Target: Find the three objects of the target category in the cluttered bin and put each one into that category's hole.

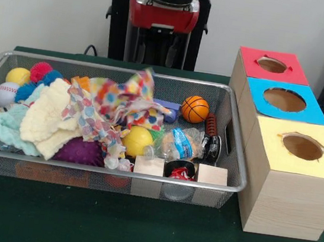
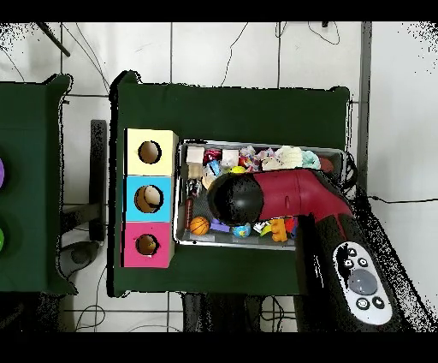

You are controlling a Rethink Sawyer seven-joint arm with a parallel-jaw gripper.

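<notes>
The wire-mesh bin (image 1: 126, 71) stands on the green table, full of clutter. In it lie an orange mini basketball (image 1: 194, 108), a yellow ball (image 1: 138, 140), a purple spiky ball (image 1: 80, 152), a baseball (image 1: 5, 94), a spotted cloth (image 1: 116, 106), a cream knit (image 1: 46, 118) and two wooden blocks (image 1: 149, 166). To the right stand three wooden boxes with a red hole (image 1: 272, 64), a blue hole (image 1: 284, 99) and a yellow hole (image 1: 302, 146). My gripper (image 1: 156, 49) hangs above the bin's middle and holds nothing that I can see. In the overhead view the arm's black head (image 2: 238, 197) hides it.
A wrapped packet (image 1: 183, 143), a small brown football (image 1: 210, 125), a red-topped cup (image 1: 180, 172), a mint knit (image 1: 6, 127) and fuzzy balls (image 1: 40, 71) also fill the bin. The boxes (image 2: 150, 199) stand close against the bin's side. Green cloth (image 1: 106, 227) lies in front.
</notes>
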